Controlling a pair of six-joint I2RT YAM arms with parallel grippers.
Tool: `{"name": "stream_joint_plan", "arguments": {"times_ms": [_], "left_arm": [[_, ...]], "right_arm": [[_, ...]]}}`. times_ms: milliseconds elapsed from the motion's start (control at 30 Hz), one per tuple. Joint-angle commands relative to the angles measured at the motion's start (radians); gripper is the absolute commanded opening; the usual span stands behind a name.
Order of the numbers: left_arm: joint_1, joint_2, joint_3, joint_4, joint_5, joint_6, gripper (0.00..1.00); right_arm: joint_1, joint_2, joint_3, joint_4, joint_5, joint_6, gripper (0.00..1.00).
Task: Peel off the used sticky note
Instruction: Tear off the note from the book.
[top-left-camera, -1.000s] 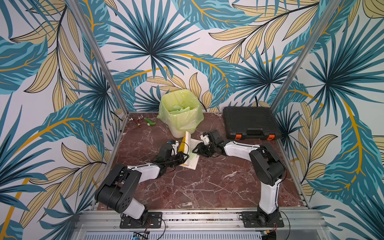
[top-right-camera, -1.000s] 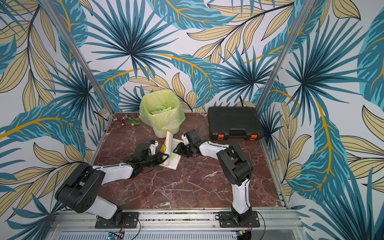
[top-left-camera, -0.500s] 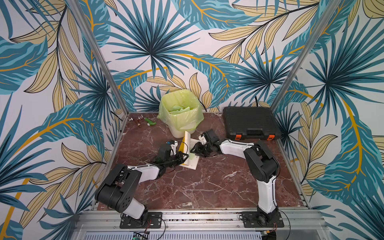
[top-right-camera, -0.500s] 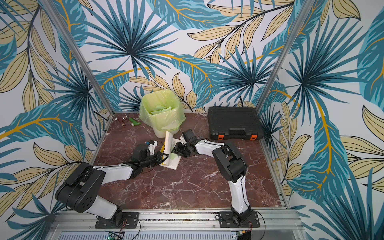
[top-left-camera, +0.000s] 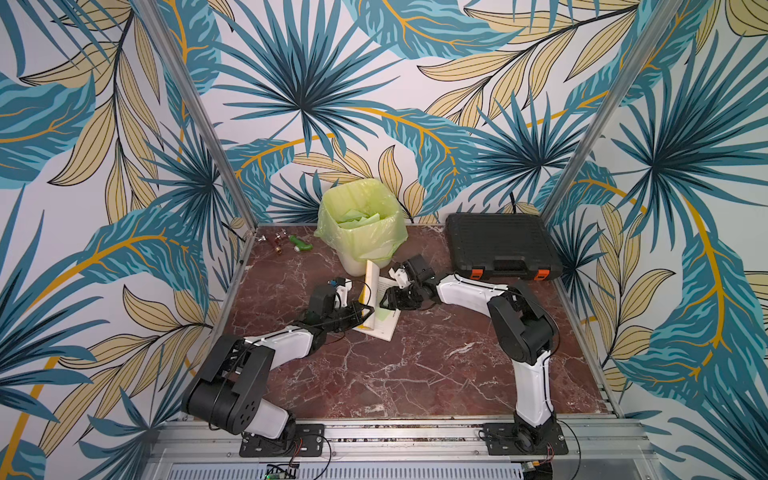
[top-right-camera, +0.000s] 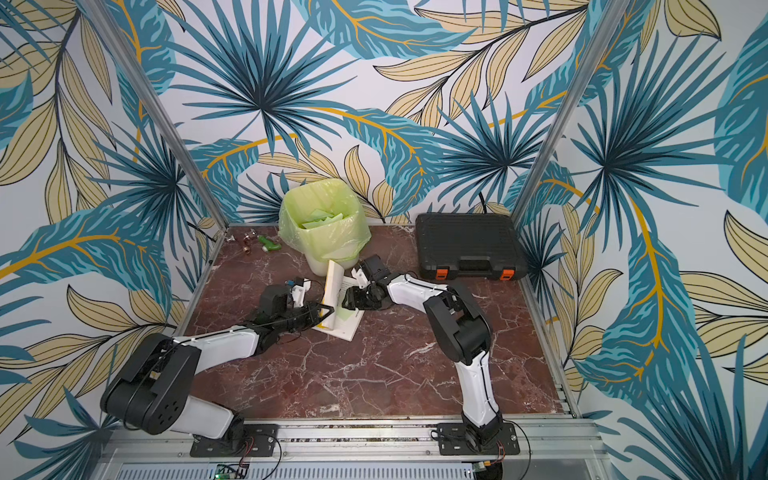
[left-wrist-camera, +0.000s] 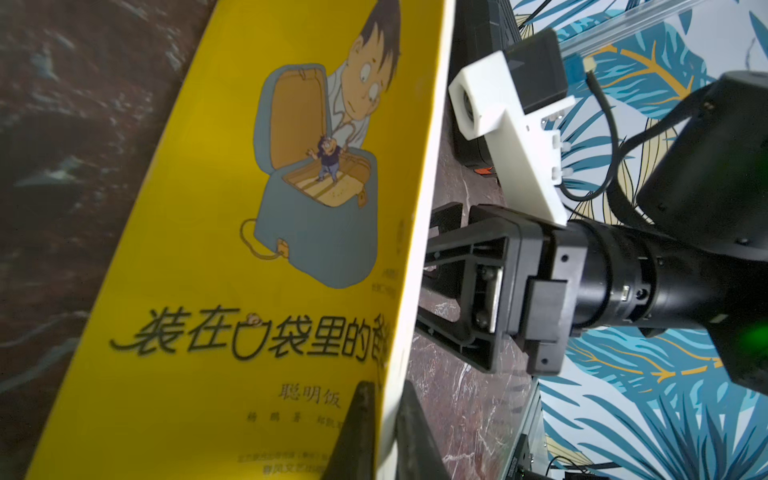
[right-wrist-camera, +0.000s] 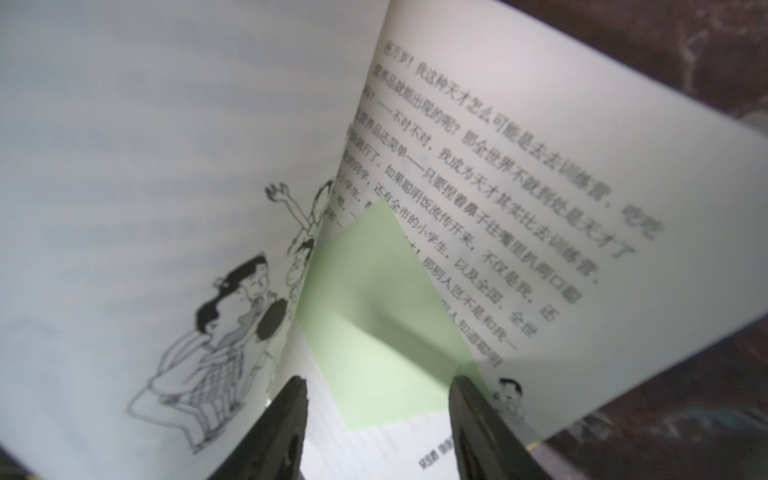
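Two tools meet over the open book (top-left-camera: 384, 329) in the middle of the marble table (top-left-camera: 395, 374). The left tool (left-wrist-camera: 388, 415) is pressed together on the book's raised half, pinching the edge of the yellow cover (left-wrist-camera: 232, 216). One dark finger (left-wrist-camera: 357, 428) lies on the cartoon side and its partner sits behind, so that half stands up steeply while the other half lies flat on the table. Over on the other side, the right tool (right-wrist-camera: 378, 384) comes in low above the flat page with its jaws spread wide, gripping nothing and pointing into the fold. And there's the green sticky note (right-wrist-camera: 374, 316), stuck to the printed page just beside the spine, one corner reaching toward the crease. It sits between the two black fingertips, and one fingertip (right-wrist-camera: 465, 395) is right at the note's corner, though contact is too blurred to call. In both top views the note shows as a pale green patch on the flat page (top-left-camera: 384, 316) (top-right-camera: 347, 313), right under the nose of the right tool. Just behind the book stands a bin lined with a green bag (top-left-camera: 361, 232), with green slips inside. A closed black case (top-left-camera: 498, 245) with orange latches sits at the back right, and a few small items (top-left-camera: 286, 242) lie in the back left corner.
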Motion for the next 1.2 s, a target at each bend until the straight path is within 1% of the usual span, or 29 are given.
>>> {"name": "stream_joint_plan", "arguments": {"times_ms": [0, 133, 200, 267, 333, 433, 633, 733, 833, 933, 1033, 1167], "left_arm": [[0.032, -0.043, 0.043, -0.171, 0.043, 0.096, 0.0], [0.046, -0.038, 0.052, -0.17, 0.055, 0.09, 0.0], [0.046, -0.026, 0.052, -0.16, 0.064, 0.083, 0.0], [0.046, -0.018, 0.049, -0.153, 0.066, 0.076, 0.0], [0.046, -0.016, 0.046, -0.148, 0.066, 0.072, 0.0], [0.046, -0.018, 0.038, -0.139, 0.06, 0.06, 0.0], [0.047, -0.017, 0.016, -0.1, 0.056, 0.027, 0.0], [0.048, -0.02, 0.013, -0.098, 0.054, 0.024, 0.0], [0.054, -0.029, 0.013, -0.097, 0.053, 0.02, 0.0], [0.056, -0.041, 0.012, -0.098, 0.047, 0.018, 0.0], [0.058, -0.043, 0.014, -0.103, 0.048, 0.021, 0.0], [0.062, -0.038, 0.017, -0.11, 0.049, 0.026, 0.0]], "right_arm": [[0.017, -0.024, 0.004, -0.132, 0.102, -0.251, 0.61], [0.047, -0.01, -0.029, -0.09, 0.182, -0.358, 0.66], [0.069, 0.004, -0.04, -0.065, 0.219, -0.386, 0.68], [0.095, 0.019, -0.051, -0.039, 0.29, -0.407, 0.72], [0.113, 0.036, -0.057, -0.021, 0.358, -0.413, 0.75], [0.135, 0.058, -0.078, 0.015, 0.419, -0.408, 0.79], [0.186, 0.069, -0.129, 0.065, 0.543, -0.399, 0.8], [0.191, 0.079, -0.105, 0.033, 0.57, -0.395, 0.81], [0.198, 0.084, -0.083, -0.042, 0.59, -0.386, 0.8], [0.202, 0.064, -0.107, -0.078, 0.59, -0.35, 0.79], [0.205, 0.058, -0.146, -0.07, 0.569, -0.313, 0.79], [0.205, 0.098, -0.146, -0.054, 0.519, -0.278, 0.74]]}}
